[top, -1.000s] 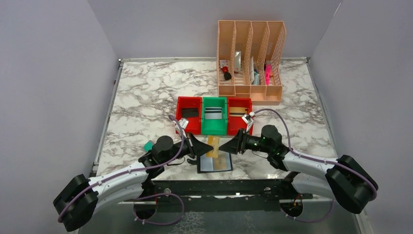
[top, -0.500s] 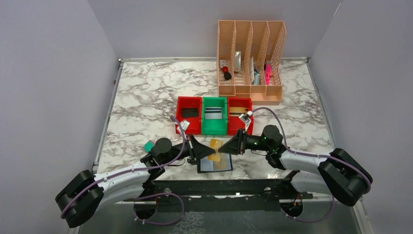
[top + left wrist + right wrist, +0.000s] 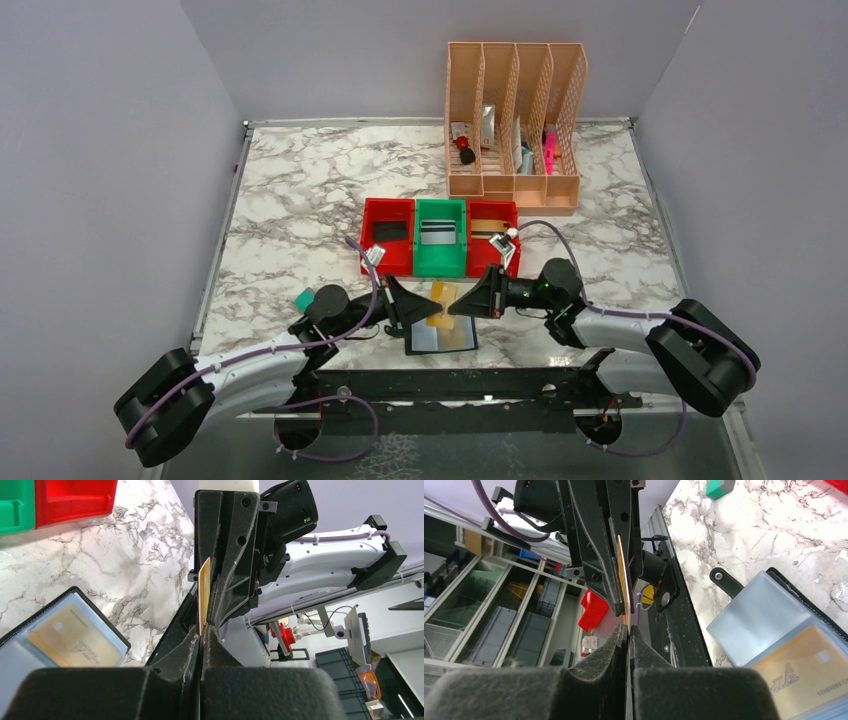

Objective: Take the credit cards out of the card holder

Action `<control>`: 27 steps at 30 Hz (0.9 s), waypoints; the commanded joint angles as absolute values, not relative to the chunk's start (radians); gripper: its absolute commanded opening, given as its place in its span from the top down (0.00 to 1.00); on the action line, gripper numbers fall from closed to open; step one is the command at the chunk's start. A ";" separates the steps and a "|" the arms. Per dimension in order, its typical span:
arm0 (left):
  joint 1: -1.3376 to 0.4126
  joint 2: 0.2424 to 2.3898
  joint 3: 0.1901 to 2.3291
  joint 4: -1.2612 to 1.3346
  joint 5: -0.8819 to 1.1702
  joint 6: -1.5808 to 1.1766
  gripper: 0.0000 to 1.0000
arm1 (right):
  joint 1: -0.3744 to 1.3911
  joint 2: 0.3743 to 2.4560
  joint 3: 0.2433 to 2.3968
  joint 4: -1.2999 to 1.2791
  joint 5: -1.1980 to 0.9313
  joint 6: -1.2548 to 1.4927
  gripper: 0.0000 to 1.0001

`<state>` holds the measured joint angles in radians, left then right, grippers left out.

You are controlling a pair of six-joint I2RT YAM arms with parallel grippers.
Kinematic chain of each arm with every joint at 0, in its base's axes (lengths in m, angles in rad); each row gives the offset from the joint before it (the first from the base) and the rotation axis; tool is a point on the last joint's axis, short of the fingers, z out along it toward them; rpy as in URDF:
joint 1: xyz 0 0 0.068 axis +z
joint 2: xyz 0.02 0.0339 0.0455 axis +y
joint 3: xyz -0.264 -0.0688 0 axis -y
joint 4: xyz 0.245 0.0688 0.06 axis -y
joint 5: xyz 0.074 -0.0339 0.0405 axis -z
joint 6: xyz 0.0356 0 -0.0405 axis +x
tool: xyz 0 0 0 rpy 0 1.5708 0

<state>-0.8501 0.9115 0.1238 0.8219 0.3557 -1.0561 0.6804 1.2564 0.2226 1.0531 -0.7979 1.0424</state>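
Holding one gold card between both grippers

Both arms meet low over the near middle of the marble table [image 3: 300,190]. The left gripper [image 3: 430,301] is pinched tight on one end of a gold card [image 3: 204,592]. The right gripper [image 3: 457,305] has its fingers pressed together on the opposite end, so the card hangs in the air between the two.

Just below them the card holder [image 3: 440,338] lies open and flat on the table, with its blue-grey pockets facing up. Its strap tab [image 3: 723,580] sticks out to one side. A second gold card [image 3: 75,642] sits inside one of the clear pockets.

Beyond the grippers, two red bins [image 3: 388,268] stand on either side of a green bin [image 3: 440,272], all three touching in a row. A peach file rack [image 3: 515,190] stands farther back on the right side of the table. A small teal block [image 3: 305,299] lies beside the left arm.
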 commanded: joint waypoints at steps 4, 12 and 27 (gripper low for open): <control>-0.845 0.888 0.100 0.868 0.365 -1.060 0.98 | 0.678 1.196 0.208 1.066 -0.812 1.043 0.99; -0.846 0.856 0.109 0.768 0.343 -1.026 0.29 | 0.678 1.052 0.242 0.732 -0.682 0.889 0.99; -0.845 0.712 0.222 0.182 0.139 -0.886 0.01 | 0.678 0.832 0.469 -0.034 0.287 0.494 0.99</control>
